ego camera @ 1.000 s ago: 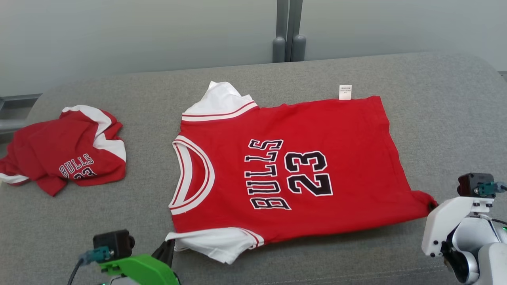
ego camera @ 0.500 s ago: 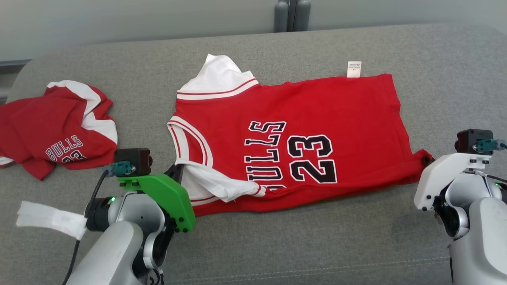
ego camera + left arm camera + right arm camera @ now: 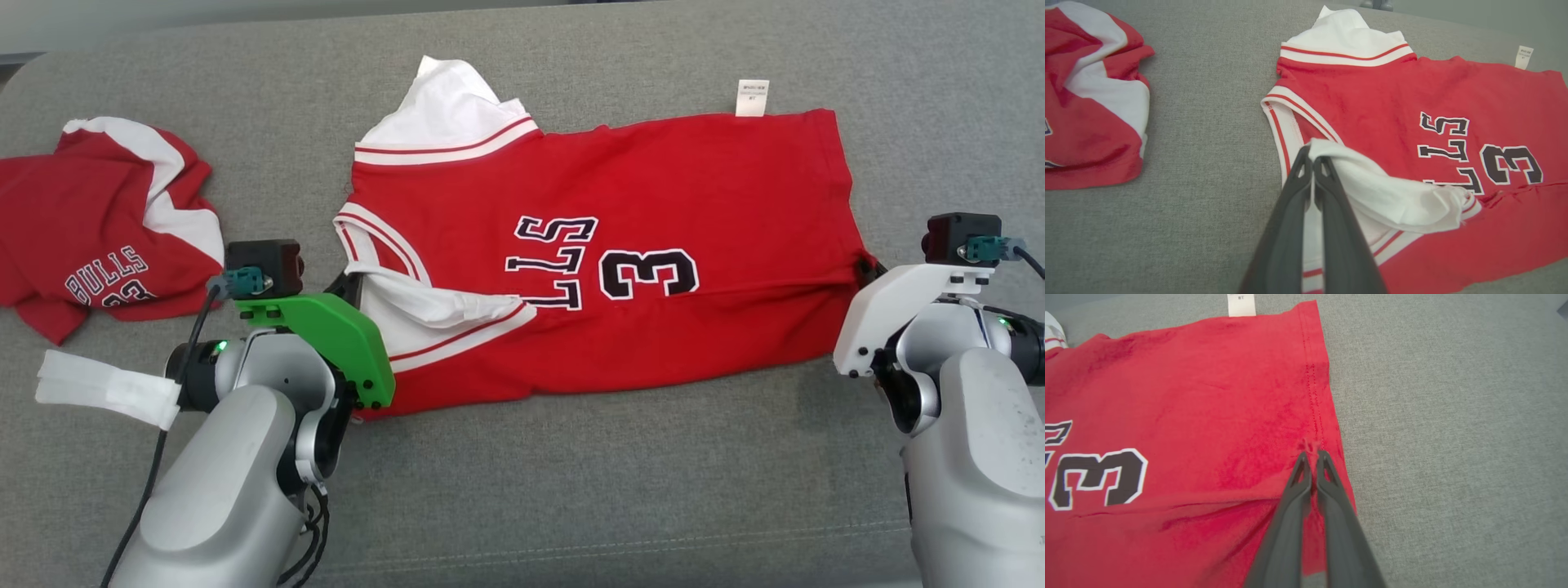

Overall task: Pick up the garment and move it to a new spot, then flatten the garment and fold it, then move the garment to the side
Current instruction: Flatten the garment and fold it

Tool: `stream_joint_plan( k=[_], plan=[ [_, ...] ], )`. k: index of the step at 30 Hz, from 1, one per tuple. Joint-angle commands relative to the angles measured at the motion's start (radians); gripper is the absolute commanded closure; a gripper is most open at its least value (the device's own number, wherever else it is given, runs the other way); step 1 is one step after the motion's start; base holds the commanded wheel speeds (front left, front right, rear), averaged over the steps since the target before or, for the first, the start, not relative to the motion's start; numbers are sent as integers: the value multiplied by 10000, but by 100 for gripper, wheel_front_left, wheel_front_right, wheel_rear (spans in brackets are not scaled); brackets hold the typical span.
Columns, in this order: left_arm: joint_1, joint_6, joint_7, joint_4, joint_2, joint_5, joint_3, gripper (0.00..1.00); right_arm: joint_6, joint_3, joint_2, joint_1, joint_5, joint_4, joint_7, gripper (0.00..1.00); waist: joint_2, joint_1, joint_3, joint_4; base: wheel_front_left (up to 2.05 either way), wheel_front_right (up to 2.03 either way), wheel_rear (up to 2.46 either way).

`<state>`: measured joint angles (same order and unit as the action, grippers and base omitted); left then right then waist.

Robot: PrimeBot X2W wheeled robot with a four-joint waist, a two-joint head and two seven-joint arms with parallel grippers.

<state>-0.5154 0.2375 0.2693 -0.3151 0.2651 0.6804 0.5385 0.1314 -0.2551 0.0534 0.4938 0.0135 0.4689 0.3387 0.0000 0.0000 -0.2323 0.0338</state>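
Note:
The garment is a red jersey with white sleeves and black lettering, spread sideways on the grey cushion; its near long edge is doubled over onto the print. My left gripper is shut on the white near sleeve, pulling it over the chest beside the neckline. At the hem end, my right gripper is shut on the garment's red bottom corner. In the head view, the left gripper and right gripper hold the fold line level.
A second red and white jersey lies crumpled at the far left. A white label sticks out at the garment's far edge. The grey cushion stretches bare in front of the fold.
Both grippers have carried the garment's near edge away from me over the print, hiding part of the letters and the number. The head camera has tilted down, shifting the whole scene up.

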Motion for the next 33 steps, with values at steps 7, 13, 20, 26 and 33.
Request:
stream_joint_plan(
  k=[7,13,20,26,33],
  plan=[
    [-658,-121,-322,-556,-116,-202,7,100,-15,-154,162,497,-473,848,-429,100,0,0,-43,-23,0,0,0],
    [-1128,-340,-298,-1068,-200,-423,328,9,-15,-345,118,723,-626,1480,-712,0,0,0,-7,16,0,0,0],
    [-1244,-247,-974,-1600,-227,-591,267,0,-15,-376,65,895,-446,1834,-1458,0,0,0,227,108,0,0,0],
    [-581,-178,-1515,-1608,-92,-643,285,0,-15,-360,40,476,-147,1655,-1671,0,0,0,541,83,0,0,0],
    [1030,347,-1634,-903,331,-812,549,0,-15,-40,229,-673,-158,924,-1629,0,0,0,925,129,0,0,0]
  ],
)
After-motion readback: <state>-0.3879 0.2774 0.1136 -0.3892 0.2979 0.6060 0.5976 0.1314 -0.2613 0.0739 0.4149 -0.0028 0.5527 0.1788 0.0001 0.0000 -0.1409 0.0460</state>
